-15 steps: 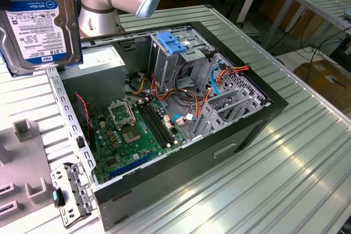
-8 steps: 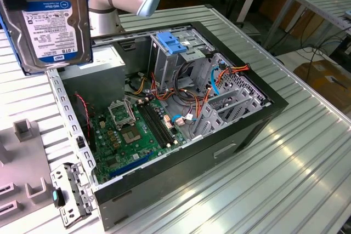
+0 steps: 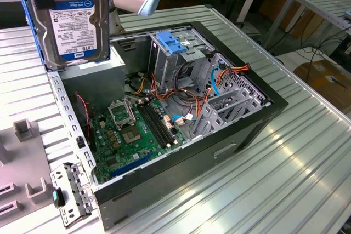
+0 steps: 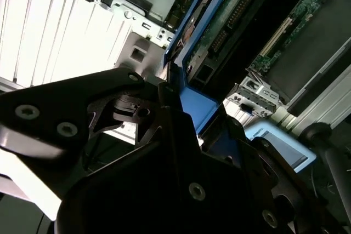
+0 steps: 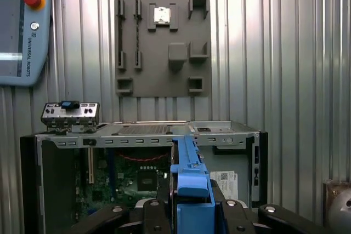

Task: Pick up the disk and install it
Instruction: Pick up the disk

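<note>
1. Above the open computer case (image 3: 186, 108), over its corner at the exterior view's left, I hold the disk (image 3: 74, 20) in the air.
2. My gripper (image 5: 191, 207) is clamped on the disk. In the first wrist view the disk's blue side rail sits between my black fingers (image 5: 156, 217).
3. The disk stands upright on edge, raised above the case, with its label side facing the exterior camera.
4. Inside the case, a green motherboard (image 3: 137, 130) lies flat on the bottom.
5. A light-blue bracket (image 3: 173, 45) sits on top of the drive cage at the far side of the case. Orange and blue cables (image 3: 216, 83) run beside the cage.
6. A grey box (image 3: 93, 72) sits inside the case. In the exterior view it is right under the disk.
7. Outside the case, just beside its near corner at the exterior view's left, a small metal bracket (image 3: 68, 193) with a teal tab lies on the ribbed table (image 3: 274, 179).
8. A grey fixture plate (image 5: 162, 45) lies flat on the table, apart from the case, on the small bracket's side.
9. A teach pendant (image 5: 22, 26) with a red button lies near the plate, farther from the case than the small bracket.
</note>
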